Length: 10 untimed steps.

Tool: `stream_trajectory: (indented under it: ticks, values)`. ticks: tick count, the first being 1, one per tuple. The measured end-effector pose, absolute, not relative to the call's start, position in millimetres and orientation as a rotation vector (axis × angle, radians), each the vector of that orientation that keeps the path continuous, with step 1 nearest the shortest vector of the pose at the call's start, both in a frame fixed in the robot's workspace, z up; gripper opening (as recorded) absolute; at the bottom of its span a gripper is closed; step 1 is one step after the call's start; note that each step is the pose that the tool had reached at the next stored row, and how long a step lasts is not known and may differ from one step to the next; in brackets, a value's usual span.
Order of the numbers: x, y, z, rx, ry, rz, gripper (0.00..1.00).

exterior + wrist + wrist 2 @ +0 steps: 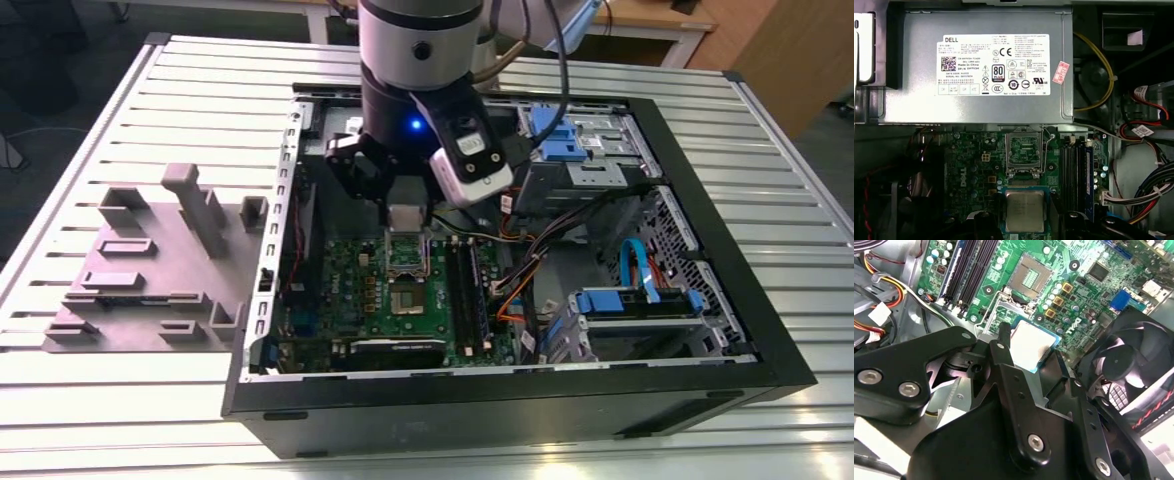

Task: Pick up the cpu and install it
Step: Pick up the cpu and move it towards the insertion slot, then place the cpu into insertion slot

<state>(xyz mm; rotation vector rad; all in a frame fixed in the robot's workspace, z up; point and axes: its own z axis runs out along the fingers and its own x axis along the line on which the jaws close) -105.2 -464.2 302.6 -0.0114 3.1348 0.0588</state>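
**Position.** The gripper (1031,354) is closed on the cpu (1034,342). Its black fingers (1004,357) press against two opposite edges of the chip. The cpu is held clear above the motherboard (1089,300), inside the open computer case (534,400). It sits near the socket (1024,152) but is not seated in it. The socket is uncovered, and its square contact field is exposed.

**Materials and shapes.**
- The gripper links are matte black, with rounded outlines and bright screw heads.
- The motherboard is glossy green and crowded with small round capacitors and long dark memory slots.
- The power supply (914,75) is a plain grey sheet-metal box next to the board.
- A black fan (1126,362) with curved blades stands beside the gripper.
- In the exterior view, a grey plastic tray (147,280) with raised blocks lies on the ribbed metal table (160,100), to the left of the case.

**Cpu.** The cpu is small, flat and square. It has a pale silvery metal lid with rounded corners, set on a thin green base.
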Motion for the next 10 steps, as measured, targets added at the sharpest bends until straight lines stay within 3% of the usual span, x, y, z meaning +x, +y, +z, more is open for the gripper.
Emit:
stream_trajectory:
  ticks: [10]
  values:
    - [-102.2, -464.2, 301.5, -0.011, 3.135, 0.059, 0.47]
